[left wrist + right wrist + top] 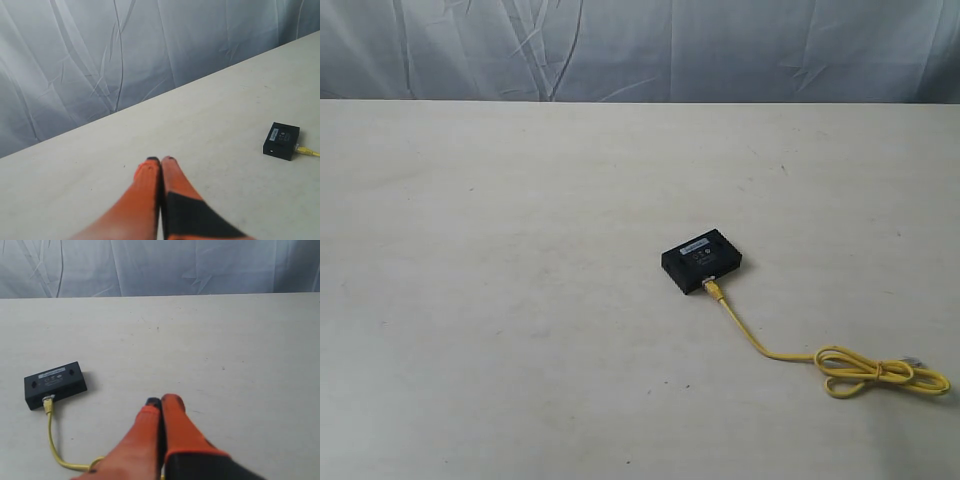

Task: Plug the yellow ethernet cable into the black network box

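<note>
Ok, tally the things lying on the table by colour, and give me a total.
Yellow: 1, the yellow ethernet cable
Black: 1, the black network box
Total: 2

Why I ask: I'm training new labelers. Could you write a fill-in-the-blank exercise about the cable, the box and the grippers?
1. The cable plugged into the black network box is coloured ___.
2. In the exterior view, most of the cable lies to the box's ___.
3. The left gripper and the right gripper, both shut, are mostly ___ in colour.

Missing words: yellow; right; orange.
</note>
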Robot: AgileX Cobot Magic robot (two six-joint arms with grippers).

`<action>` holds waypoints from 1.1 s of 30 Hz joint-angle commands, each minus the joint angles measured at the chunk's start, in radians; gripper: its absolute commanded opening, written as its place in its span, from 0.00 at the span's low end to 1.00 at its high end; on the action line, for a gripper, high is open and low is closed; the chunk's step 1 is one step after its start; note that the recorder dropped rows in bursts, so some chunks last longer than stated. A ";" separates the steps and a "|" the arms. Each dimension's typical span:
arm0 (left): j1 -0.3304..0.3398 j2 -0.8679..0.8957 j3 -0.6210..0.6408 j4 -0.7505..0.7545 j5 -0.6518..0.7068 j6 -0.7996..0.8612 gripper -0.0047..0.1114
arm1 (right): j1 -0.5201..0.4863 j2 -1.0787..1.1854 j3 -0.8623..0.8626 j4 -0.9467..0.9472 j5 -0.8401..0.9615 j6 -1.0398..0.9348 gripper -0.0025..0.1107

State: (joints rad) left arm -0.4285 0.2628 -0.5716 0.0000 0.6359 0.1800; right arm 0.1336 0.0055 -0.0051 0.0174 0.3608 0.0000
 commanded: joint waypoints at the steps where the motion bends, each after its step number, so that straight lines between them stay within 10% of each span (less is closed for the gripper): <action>1: 0.038 -0.020 0.020 0.049 -0.001 0.006 0.04 | -0.004 -0.006 0.005 -0.009 -0.013 0.000 0.02; 13: 0.414 -0.141 0.352 0.000 -0.351 0.006 0.04 | -0.004 -0.006 0.005 -0.007 -0.009 0.000 0.02; 20: 0.439 -0.263 0.568 0.000 -0.451 0.006 0.04 | -0.004 -0.006 0.005 -0.007 -0.009 0.000 0.02; 33: 0.439 -0.263 0.572 0.012 -0.360 0.006 0.04 | -0.004 -0.006 0.005 -0.007 -0.009 0.000 0.02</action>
State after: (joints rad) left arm 0.0083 0.0062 -0.0038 0.0131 0.2781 0.1865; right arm 0.1336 0.0037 -0.0051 0.0174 0.3608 0.0000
